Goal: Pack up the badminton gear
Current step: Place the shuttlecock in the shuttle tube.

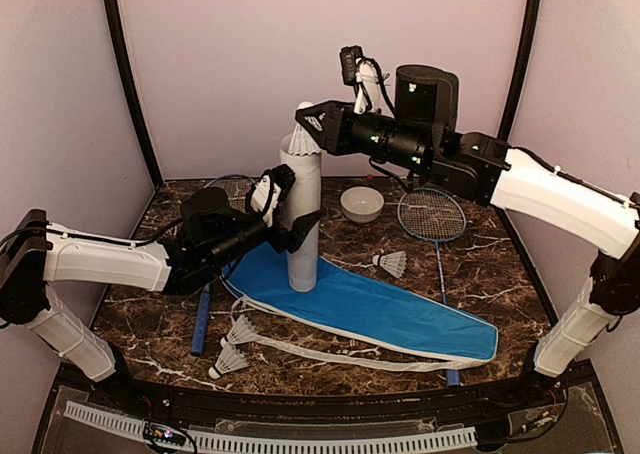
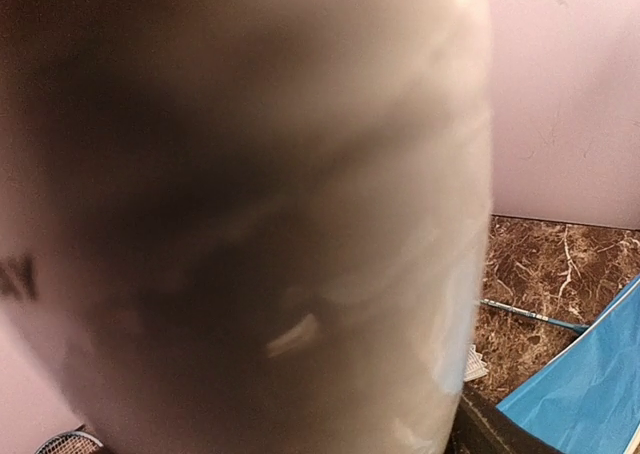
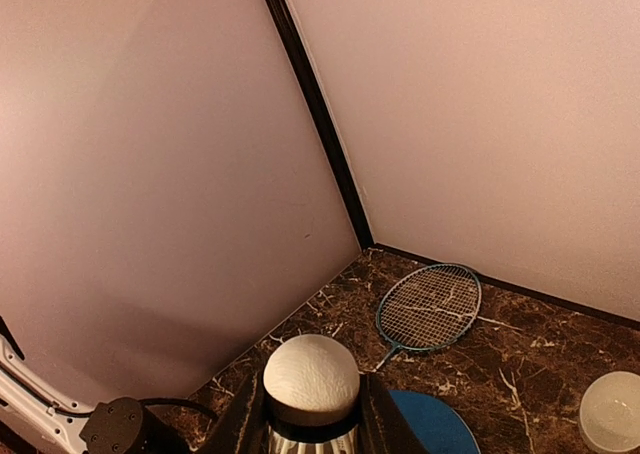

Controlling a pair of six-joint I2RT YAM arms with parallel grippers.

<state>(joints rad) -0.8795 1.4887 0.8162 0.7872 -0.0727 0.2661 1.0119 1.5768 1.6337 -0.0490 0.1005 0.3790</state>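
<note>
2 rackets (image 1: 432, 214), 1 tube (image 1: 302, 269), 1 cover (image 1: 380, 309), prob. 4 shuttlecocks (image 1: 390, 264).

Enclosed robot lab booth: plain pale walls (image 1: 230, 64), black corner posts (image 1: 130, 84), dark marble-patterned tabletop (image 1: 160, 319).

The left gripper (image 1: 293, 210) is clamped on the tube (image 1: 303, 264); the right gripper (image 1: 306, 127) is held high, closed on a shuttlecock (image 1: 299, 143).

Upright white tube (image 1: 303, 259) stands mid-table, clamped from the left by left gripper (image 1: 288, 209). Right gripper (image 1: 305, 124) with shuttlecock (image 1: 303, 142) blocks its mouth. Tube's right side, above racket cover (image 1: 380, 309), is open.
</note>
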